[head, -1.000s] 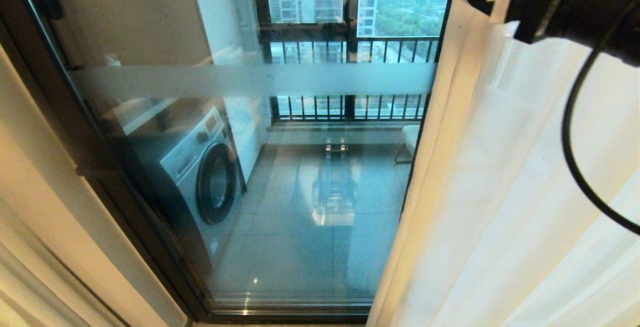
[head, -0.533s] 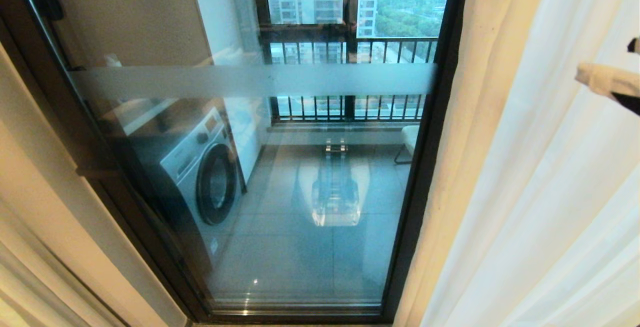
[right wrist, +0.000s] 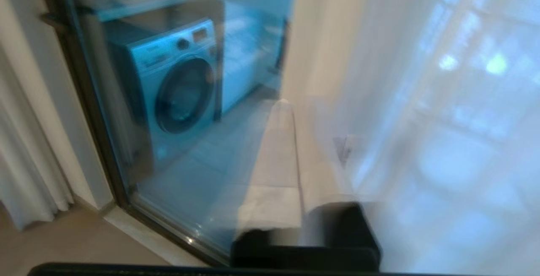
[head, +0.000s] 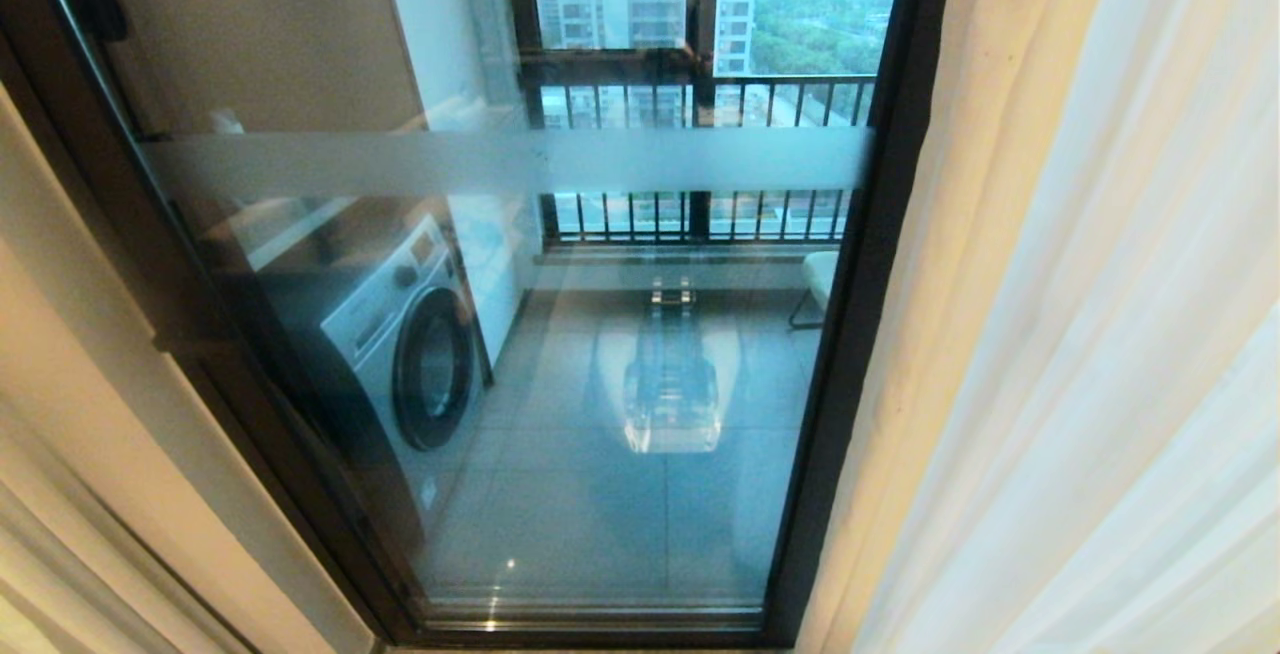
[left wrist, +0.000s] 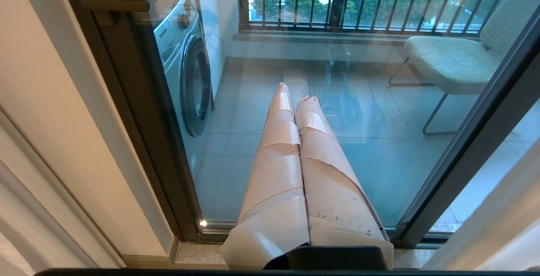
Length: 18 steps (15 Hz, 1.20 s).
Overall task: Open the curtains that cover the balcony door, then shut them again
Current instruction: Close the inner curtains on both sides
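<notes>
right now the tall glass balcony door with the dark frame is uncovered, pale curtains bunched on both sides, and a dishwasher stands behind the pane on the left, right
Nearly. The tall glass balcony door in its dark frame is uncovered, with the pale curtains drawn to the sides, but the appliance behind the pane on the left is a front-loading washing machine with a round door, not a dishwasher. The head view shows it.

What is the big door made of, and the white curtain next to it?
The balcony door looks like clear glass: you see the washing machine through it, and it reflects. Its dark frame seems painted metal, though that is hard to confirm. The white curtain looks like thin, sheer fabric; light passes through its soft folds.
</notes>
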Motion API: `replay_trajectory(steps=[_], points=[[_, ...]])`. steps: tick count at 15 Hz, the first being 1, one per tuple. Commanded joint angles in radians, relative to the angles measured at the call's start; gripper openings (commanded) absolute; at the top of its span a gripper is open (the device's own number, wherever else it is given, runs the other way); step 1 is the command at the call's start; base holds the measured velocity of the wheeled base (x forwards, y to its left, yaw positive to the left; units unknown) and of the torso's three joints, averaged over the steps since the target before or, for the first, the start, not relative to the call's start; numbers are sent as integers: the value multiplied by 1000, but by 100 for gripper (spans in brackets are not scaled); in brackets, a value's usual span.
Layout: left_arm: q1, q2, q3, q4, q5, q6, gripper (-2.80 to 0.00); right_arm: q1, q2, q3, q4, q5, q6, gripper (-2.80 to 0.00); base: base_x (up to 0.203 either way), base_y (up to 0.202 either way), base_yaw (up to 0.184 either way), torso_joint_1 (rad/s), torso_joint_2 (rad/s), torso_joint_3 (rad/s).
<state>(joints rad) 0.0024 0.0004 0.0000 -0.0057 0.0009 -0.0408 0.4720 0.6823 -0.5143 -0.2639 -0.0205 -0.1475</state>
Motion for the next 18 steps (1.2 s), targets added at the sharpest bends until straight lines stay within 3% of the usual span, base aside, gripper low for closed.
replay_trajectory(steps=[1, 10, 15, 18], points=[[1, 0, 0, 0, 1, -1, -280, -88, -52, 84, -4, 3, 3, -280, 0, 0, 0, 0, 0, 0], [1, 0, 0, 0, 1, -1, -280, -383, -356, 500, -4, 11, 42, -280, 0, 0, 0, 0, 0, 0], [1, 0, 0, 0, 1, -1, -280, -458, -517, 514, 216, 50, 34, -280, 0, 0, 0, 0, 0, 0], [1, 0, 0, 0, 1, -1, -280, -471, -644, 514, 266, 63, 24, -280, 0, 0, 0, 0, 0, 0]])
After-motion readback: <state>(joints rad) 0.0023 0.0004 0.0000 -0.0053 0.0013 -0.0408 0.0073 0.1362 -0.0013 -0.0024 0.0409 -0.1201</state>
